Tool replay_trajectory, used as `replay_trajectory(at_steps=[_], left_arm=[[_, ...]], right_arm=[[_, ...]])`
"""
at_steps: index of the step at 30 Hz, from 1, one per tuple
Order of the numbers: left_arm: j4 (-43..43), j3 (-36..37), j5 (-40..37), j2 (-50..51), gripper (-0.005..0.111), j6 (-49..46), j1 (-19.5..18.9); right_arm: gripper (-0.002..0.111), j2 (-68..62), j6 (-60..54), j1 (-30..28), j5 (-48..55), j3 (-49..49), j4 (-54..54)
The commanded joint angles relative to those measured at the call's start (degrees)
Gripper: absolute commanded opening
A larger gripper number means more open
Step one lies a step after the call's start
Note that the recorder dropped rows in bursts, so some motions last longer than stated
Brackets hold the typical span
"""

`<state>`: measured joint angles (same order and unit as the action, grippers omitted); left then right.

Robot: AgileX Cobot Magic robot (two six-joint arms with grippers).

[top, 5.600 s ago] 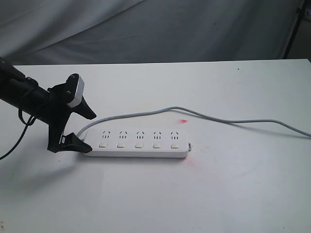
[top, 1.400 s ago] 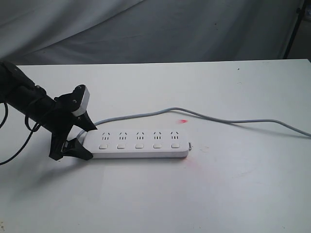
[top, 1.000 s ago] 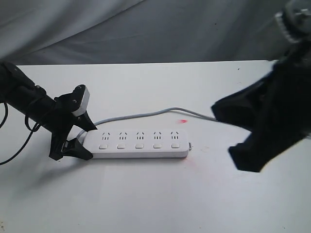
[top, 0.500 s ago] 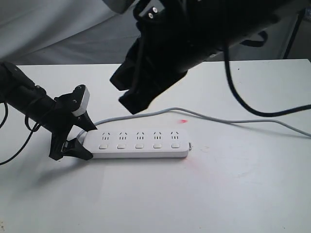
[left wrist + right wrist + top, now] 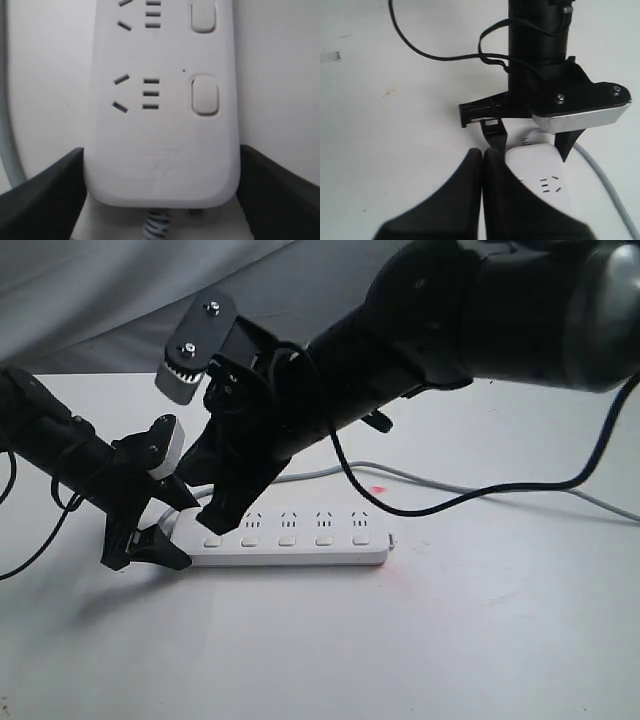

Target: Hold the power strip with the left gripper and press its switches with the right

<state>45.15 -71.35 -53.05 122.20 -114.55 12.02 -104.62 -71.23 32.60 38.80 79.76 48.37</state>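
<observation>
The white power strip (image 5: pixel 330 552) lies flat on the table, its row of switches (image 5: pixel 286 538) along the near side. My left gripper (image 5: pixel 178 528) is shut on the power strip's left, cord end, one black jaw against each long side. The left wrist view shows that end (image 5: pixel 160 130) filling my left gripper (image 5: pixel 160 167), with the nearest switch (image 5: pixel 205 94) bare. My right gripper (image 5: pixel 213 522) is shut and empty. Its tips hang well above the strip, still short of the leftmost switch (image 5: pixel 212 539). In the right wrist view my right gripper (image 5: pixel 482 152) points at the strip (image 5: pixel 547 182), close to my left gripper (image 5: pixel 532 142).
The thin grey cord (image 5: pixel 480 488) loops from the strip's left end behind it and runs off to the right. A red light spot (image 5: pixel 377 489) lies on the white table (image 5: pixel 450 640). My thick right arm (image 5: pixel 480 320) crosses over the table's back half.
My right arm has swung in from the right and come down towards the strip's left end, its jaws shut. My left gripper, which earlier moved onto that end, has stayed still.
</observation>
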Motion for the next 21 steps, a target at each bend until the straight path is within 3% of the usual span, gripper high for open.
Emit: replay_trajectory(at_steps=[1, 7, 21], left_arm=[[-0.84, -0.24, 0.74, -0.12, 0.071, 0.4, 0.24], [-0.84, -0.24, 0.74, -0.12, 0.071, 0.4, 0.24], [-0.84, -0.24, 0.74, -0.12, 0.071, 0.4, 0.24]], right_arm=[[0.0, -5.89, -11.89, -1.34, -4.07, 0.37, 7.55], [0.0, -15.4, -13.92, -4.02, -1.94, 10.0, 8.09], [0.0, -18.9, -15.76, -4.05, -4.48, 10.34, 7.69]])
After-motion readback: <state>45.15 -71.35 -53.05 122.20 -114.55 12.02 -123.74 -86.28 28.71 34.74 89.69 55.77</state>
